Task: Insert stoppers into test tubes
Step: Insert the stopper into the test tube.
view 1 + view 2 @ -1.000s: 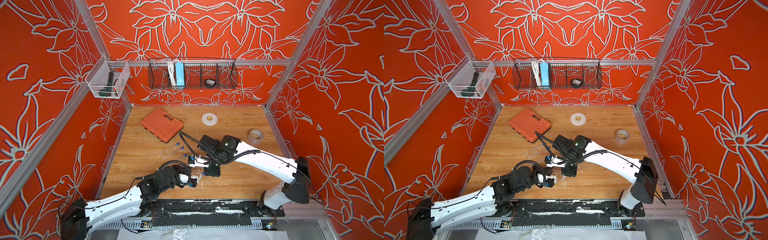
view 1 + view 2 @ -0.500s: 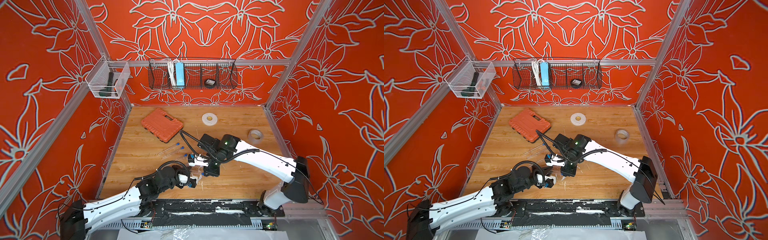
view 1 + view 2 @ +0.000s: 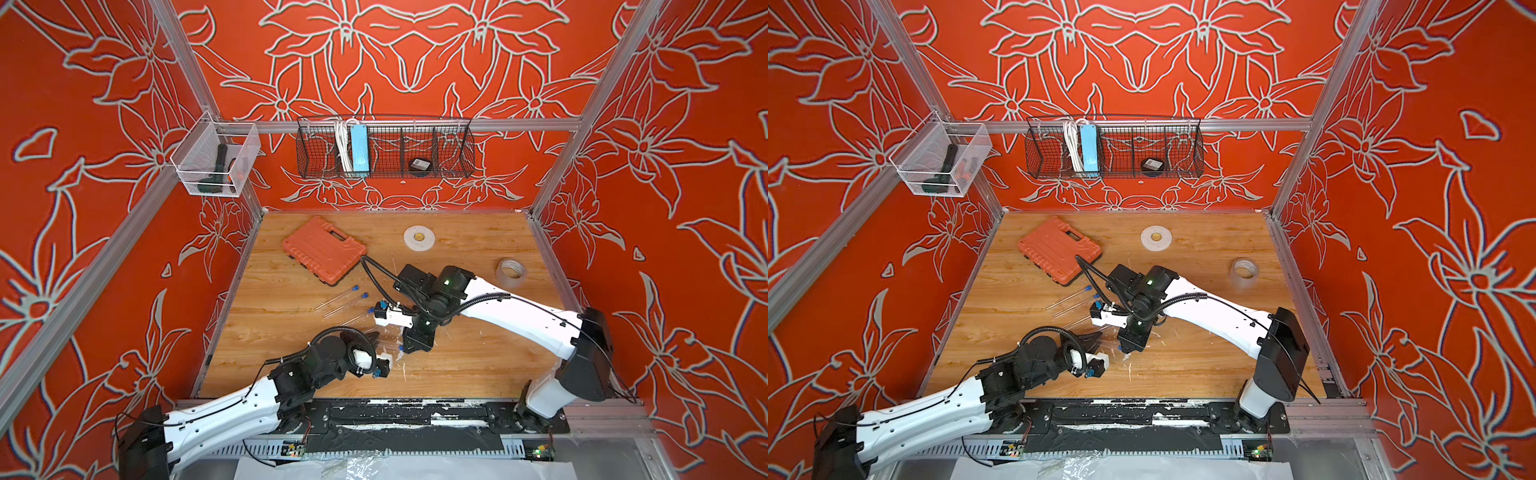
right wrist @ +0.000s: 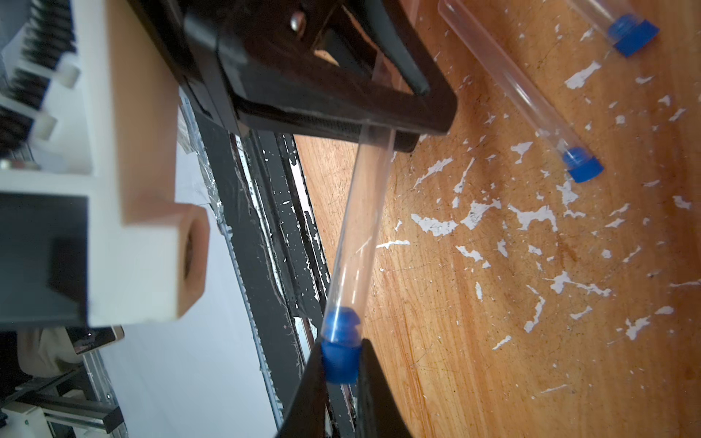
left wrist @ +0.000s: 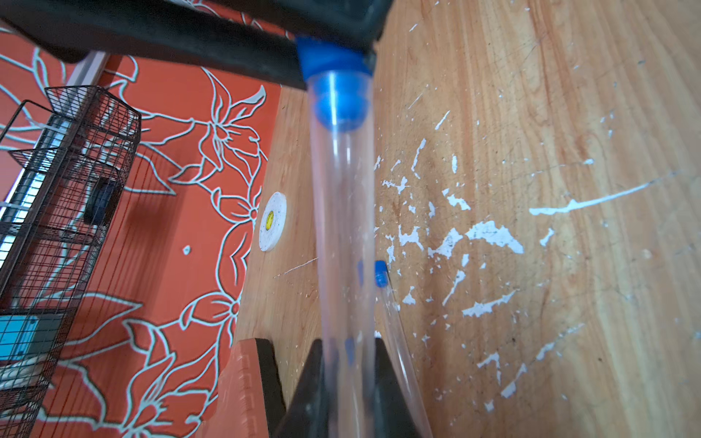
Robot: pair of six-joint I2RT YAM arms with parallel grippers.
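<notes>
My left gripper is shut on a clear test tube and holds it just above the wooden table. At the tube's far end my right gripper is shut on a blue stopper. The stopper's plug sits inside the tube's mouth and its cap is pinched between the black fingers. In both top views the two grippers meet near the table's front middle, the left gripper and the right gripper. Other test tubes with blue stoppers in their ends lie on the table just behind.
An orange tool case lies at the back left. A white tape roll is at the back middle and a clear tape roll at the right. A wire basket and a clear bin hang on the walls.
</notes>
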